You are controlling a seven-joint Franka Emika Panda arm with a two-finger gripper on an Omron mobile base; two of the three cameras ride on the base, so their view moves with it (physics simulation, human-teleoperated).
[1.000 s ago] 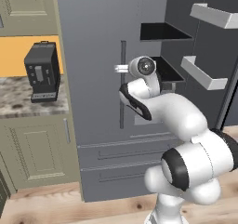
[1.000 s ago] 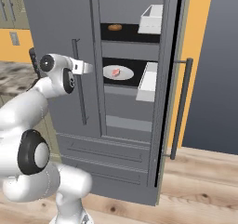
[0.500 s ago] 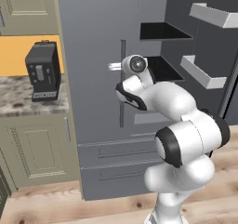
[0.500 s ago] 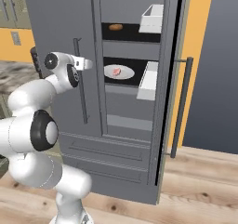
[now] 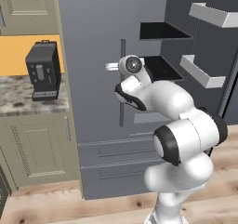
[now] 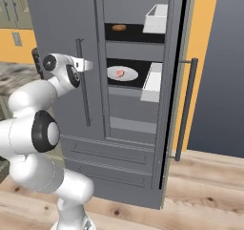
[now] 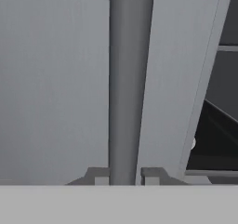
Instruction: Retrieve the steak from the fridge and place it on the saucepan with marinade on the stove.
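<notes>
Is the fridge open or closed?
Half open: the right door is swung out, showing shelves and a plate; the left door is shut.

2 rear base views flanking the fridge (image 5: 116, 28); hand view close against its handle (image 7: 128, 79).

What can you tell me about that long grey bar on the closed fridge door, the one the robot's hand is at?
The bar handle is a long, smooth, dull grey rod that looks like metal. It stands upright on the closed left door of the fridge, near that door's inner edge, held a little off the panel. The gripper has reached it near its upper end, with one finger on each side of the rod, not closed against it. The right door beside it stands open.
</notes>
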